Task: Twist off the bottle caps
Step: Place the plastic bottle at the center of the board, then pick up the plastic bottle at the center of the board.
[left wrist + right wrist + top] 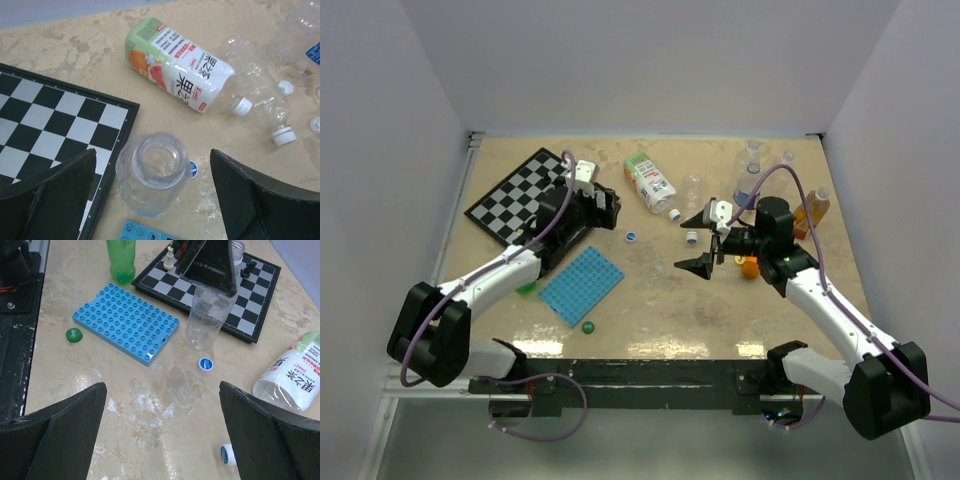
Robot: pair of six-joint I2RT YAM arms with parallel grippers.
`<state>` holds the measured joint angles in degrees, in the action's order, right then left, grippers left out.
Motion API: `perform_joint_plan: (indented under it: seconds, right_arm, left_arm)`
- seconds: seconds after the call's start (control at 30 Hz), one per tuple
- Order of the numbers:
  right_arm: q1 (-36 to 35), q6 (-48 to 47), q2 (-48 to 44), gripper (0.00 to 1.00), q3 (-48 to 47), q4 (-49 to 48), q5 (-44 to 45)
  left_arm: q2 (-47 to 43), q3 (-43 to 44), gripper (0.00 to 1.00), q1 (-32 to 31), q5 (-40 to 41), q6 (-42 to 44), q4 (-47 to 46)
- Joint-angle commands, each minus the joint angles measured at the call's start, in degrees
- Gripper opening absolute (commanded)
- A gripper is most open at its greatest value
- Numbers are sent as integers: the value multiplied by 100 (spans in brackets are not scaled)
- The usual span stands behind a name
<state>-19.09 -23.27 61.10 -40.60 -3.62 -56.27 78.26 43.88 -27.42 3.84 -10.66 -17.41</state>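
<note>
The beige mottled desk (660, 300) carries a black-and-white chequered board (525, 195), a blue studded plate (581, 284), a green cap (588, 326), a blue cap (631, 237) and a green-and-white labelled bottle (650, 182).

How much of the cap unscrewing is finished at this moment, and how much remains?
Done: the upright clear bottle has an open neck, a blue cap lies beside it, and a green cap lies loose. In hand: nothing; the left gripper stands open around that bottle, the right gripper is open and empty. Left: the labelled bottle and the lying clear bottle keep their white caps.
</note>
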Motion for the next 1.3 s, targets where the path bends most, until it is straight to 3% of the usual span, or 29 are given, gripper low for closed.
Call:
perform_joint_plan:
  seconds: [0.0, 0.27, 0.57, 0.77, 0.93, 1.13, 1.27]
  right_arm:
    - [37, -90, 7, 98, -273, -16, 81]
    - [177, -99, -186, 98, -300, 45, 46]
    - [441, 639, -90, 98, -229, -333, 160]
    - [529, 622, 103, 98, -211, -315, 555]
    - [529, 516, 156, 98, -509, 334, 1284]
    - [521, 1401, 446, 98, -1046, 1056, 2610]
    - [494, 1746, 823, 98, -1476, 1486, 2779]
  left_arm:
    - [-372, 586, 100, 26, -164, -191, 281]
    - [-926, 1236, 100, 26, -269, -104, 949]
    - [-1725, 1650, 100, 26, -41, 318, 1732]
    - [-2419, 1282, 100, 26, -49, 555, 2110]
    - [-3122, 545, 100, 26, -356, 871, 2084]
    - [-3993, -554, 100, 26, -797, 1039, 1451]
    - [-4152, -713, 100, 26, -910, 1030, 1469]
